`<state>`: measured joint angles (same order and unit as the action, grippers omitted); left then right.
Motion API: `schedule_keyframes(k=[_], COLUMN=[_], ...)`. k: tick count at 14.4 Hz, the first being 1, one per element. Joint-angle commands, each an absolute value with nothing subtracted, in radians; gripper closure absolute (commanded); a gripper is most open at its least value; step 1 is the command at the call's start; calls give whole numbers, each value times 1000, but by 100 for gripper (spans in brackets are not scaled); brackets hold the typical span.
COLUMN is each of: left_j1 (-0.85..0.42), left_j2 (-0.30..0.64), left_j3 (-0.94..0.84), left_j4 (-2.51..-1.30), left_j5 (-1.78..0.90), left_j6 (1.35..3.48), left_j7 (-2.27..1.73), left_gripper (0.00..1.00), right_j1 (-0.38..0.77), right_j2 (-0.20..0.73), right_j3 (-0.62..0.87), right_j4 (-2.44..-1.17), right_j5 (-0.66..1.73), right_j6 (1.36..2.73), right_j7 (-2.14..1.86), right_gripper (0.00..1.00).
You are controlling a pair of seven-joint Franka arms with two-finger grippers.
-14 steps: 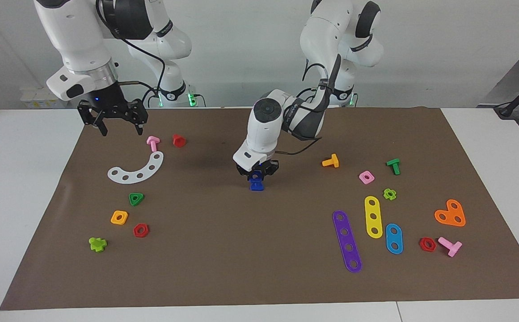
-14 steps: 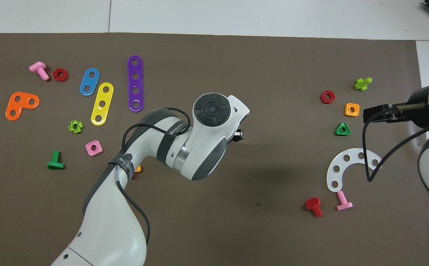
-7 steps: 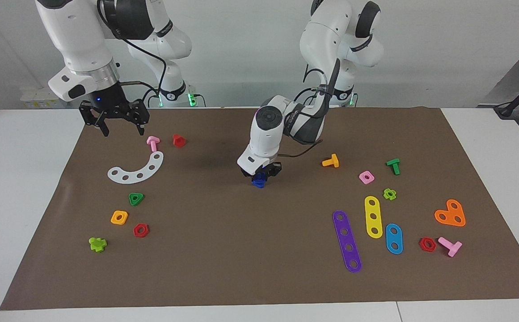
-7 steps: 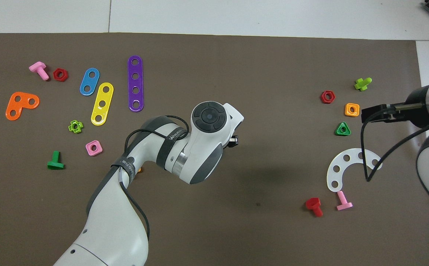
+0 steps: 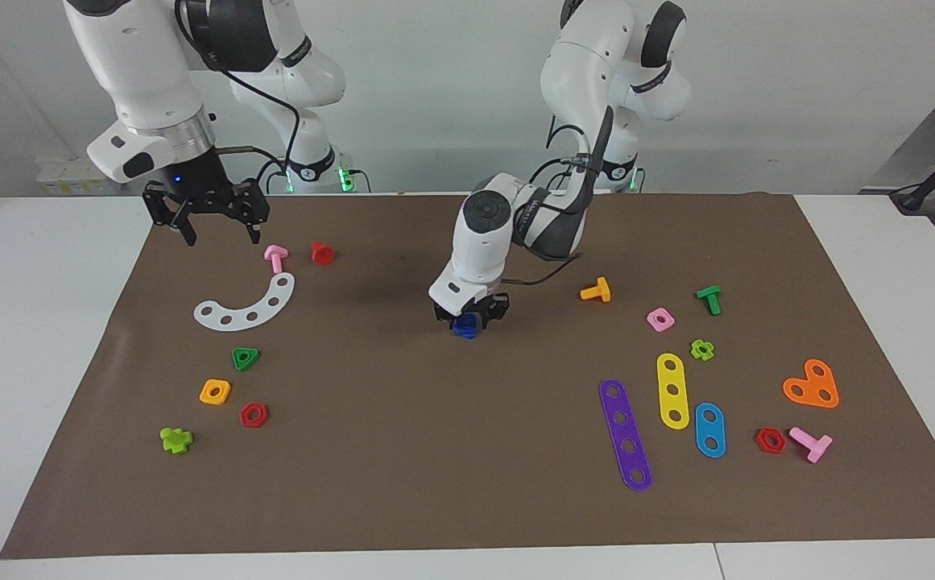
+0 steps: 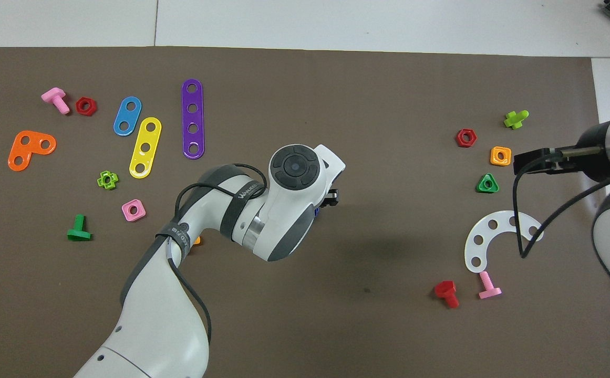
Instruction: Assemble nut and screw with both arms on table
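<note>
My left gripper (image 5: 469,316) is low over the middle of the brown mat (image 5: 403,451) and is opening around a small dark blue piece (image 5: 465,325). I cannot tell whether that piece is the nut, the screw, or both joined. It rests on the mat between the fingertips. In the overhead view the left wrist covers it, and only a blue sliver (image 6: 316,210) shows. My right gripper (image 5: 218,233) is open and empty. It waits in the air over the mat's corner at the right arm's end, beside a pink bolt (image 5: 275,257).
A red bolt (image 5: 322,253) and a white curved strip (image 5: 248,304) lie near the right gripper. An orange nut (image 5: 215,391), green triangle (image 5: 246,358) and red nut (image 5: 254,415) lie farther out. An orange bolt (image 5: 597,291), pink nut (image 5: 659,319) and coloured strips (image 5: 625,435) lie toward the left arm's end.
The left wrist has drawn slightly back toward the robots and turned. The blue piece stood tall under the fingers and now shows as a short lump. The right gripper has hardly moved.
</note>
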<state>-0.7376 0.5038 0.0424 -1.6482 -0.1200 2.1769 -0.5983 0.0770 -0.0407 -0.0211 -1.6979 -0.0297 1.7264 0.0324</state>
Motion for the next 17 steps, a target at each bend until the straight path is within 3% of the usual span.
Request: schedule_keyframes(k=[1, 4, 6, 14, 17], left_j1=[-680, -548, -471, -129, -89], left_j2=[498, 503, 462, 211, 138], left_j3=[44, 44, 49, 63, 63], left_j4=[-1564, -1465, -1469, -1676, -1697], left_j5=[-98, -92, -91, -36, -2], left_j6=[2087, 1984, 1979, 1858, 1769], left_j7=[-595, -581, -581, -251, -135], left_gripper=[0, 0, 0, 0, 0], right_j1=[66, 66, 66, 63, 71], right_j2=[-35, -37, -37, -51, -52], right_j3=[-17, -18, -18, -18, -18], right_j4=[-1690, -1690, -1690, -1689, -1690], right_j5=[-12, -14, -14, -12, -12], right_j6=[1729, 1718, 1713, 1645, 1646], right_j7=[18, 15, 14, 18, 29], right_gripper=[1, 0, 0, 0, 0])
